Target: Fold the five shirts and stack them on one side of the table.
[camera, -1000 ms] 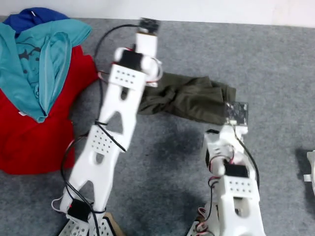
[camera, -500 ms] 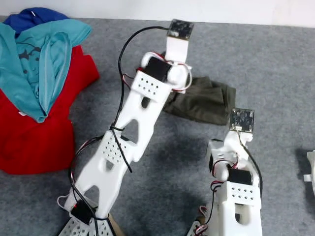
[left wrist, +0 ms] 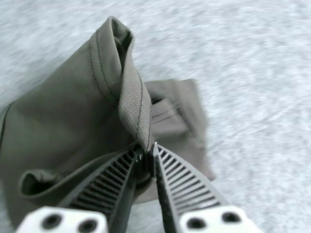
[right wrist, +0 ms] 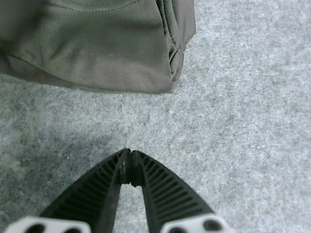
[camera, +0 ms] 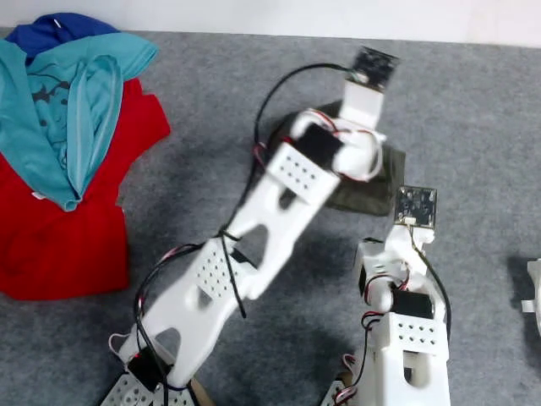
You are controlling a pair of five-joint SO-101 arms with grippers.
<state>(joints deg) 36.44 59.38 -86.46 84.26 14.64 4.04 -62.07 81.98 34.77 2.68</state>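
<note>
The left gripper [left wrist: 147, 150] is clamped on a raised fold of a crumpled olive-green shirt [left wrist: 73, 111], pinching the hem between its ribbed black fingers [left wrist: 114, 177]. From above, the white left arm [camera: 279, 190] stretches diagonally across the grey felt-like tabletop [camera: 473, 110] and covers most of the olive-green shirt [camera: 365, 196], which lies in the middle of the far half of the table. The right gripper [right wrist: 130, 158] hangs over bare grey surface just beside the garment's near edge [right wrist: 97, 53], its fingers pressed together on nothing. Well apart, at the table's far left corner, three more shirts lie in a loose heap: a teal shirt [camera: 59, 110] draped over a large red shirt [camera: 59, 228], with a blue shirt [camera: 59, 30] beneath them at the back.
</note>
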